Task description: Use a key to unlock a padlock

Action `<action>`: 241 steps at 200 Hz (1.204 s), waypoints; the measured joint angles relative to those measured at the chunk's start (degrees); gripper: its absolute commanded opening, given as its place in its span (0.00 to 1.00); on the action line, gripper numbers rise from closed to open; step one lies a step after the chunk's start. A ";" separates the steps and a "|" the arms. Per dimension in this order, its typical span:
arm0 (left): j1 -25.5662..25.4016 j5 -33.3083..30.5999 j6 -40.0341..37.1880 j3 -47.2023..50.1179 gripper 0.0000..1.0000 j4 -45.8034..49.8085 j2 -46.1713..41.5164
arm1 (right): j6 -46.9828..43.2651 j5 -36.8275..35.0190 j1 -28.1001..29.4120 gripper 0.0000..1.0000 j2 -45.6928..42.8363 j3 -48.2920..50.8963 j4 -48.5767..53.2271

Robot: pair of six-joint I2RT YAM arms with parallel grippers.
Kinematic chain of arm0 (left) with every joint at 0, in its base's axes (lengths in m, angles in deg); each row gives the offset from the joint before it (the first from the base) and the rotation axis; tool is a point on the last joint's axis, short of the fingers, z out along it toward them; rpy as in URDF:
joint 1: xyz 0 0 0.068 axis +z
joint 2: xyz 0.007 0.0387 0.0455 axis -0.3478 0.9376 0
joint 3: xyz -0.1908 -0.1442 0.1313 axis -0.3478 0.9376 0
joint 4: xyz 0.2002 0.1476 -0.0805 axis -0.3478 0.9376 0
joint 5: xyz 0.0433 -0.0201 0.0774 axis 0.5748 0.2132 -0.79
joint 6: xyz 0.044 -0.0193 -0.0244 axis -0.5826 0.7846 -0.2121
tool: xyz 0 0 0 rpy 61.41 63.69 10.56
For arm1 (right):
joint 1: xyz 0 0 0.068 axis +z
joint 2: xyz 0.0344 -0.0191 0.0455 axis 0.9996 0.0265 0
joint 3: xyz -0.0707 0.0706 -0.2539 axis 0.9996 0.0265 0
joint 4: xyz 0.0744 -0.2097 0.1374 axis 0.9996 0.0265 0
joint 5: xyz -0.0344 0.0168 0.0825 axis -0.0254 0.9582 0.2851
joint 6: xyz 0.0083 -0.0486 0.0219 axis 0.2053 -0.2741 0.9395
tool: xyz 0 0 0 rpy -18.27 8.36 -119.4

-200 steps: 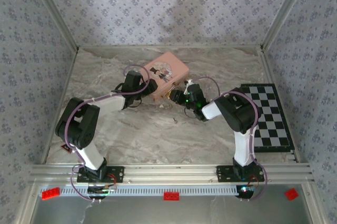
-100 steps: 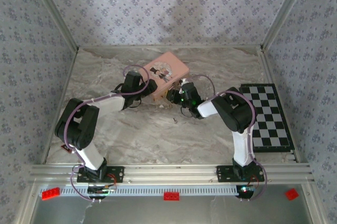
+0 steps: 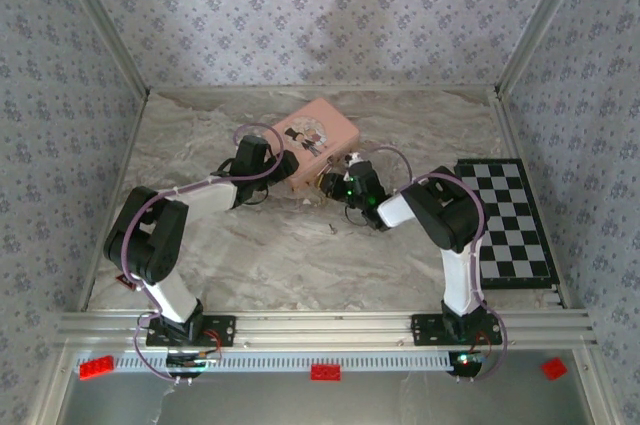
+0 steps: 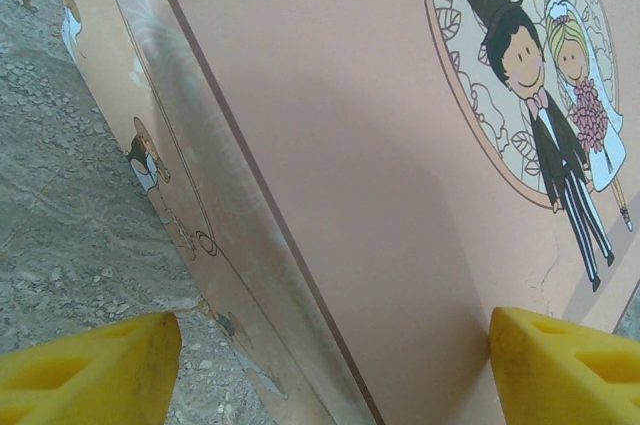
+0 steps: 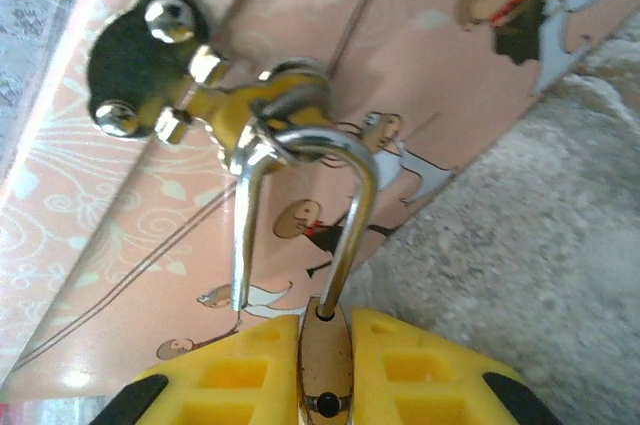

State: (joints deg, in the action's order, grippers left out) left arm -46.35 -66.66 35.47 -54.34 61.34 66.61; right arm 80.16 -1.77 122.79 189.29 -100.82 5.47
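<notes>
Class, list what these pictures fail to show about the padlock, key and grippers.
Padlock: right wrist view, body partly hidden between the right gripper's yellow fingers, cut by the bottom edge.
Shackle: right wrist view, locked or released unclear; the fingers cover the body's sides.
Key: top view, a dark sliver on the table, too small to confirm.
Left gripper: left wrist view, fingertips cut off; contact with pink tin unclear.

The marble-patterned table carries a pink tin toward its far edge, a checkerboard mat along its right edge, and a tiny dark sliver near its centre.
</notes>
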 measured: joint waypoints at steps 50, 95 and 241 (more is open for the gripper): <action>0.00 0.02 0.02 0.00 0.79 0.00 0.00 | 6.60 3.50 -2.21 0.12 -0.28 3.74 -6.75; 0.02 0.04 0.02 0.00 0.79 0.00 0.00 | 9.97 5.40 -3.39 0.09 -0.13 3.63 -7.91; 0.02 0.04 0.00 0.13 0.80 -0.17 0.00 | 13.40 5.42 -9.62 0.09 -2.03 3.69 -6.99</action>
State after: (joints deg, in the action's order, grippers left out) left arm -46.33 -66.62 35.47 -54.21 61.16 66.61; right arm 93.56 3.65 113.17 187.26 -97.12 -1.52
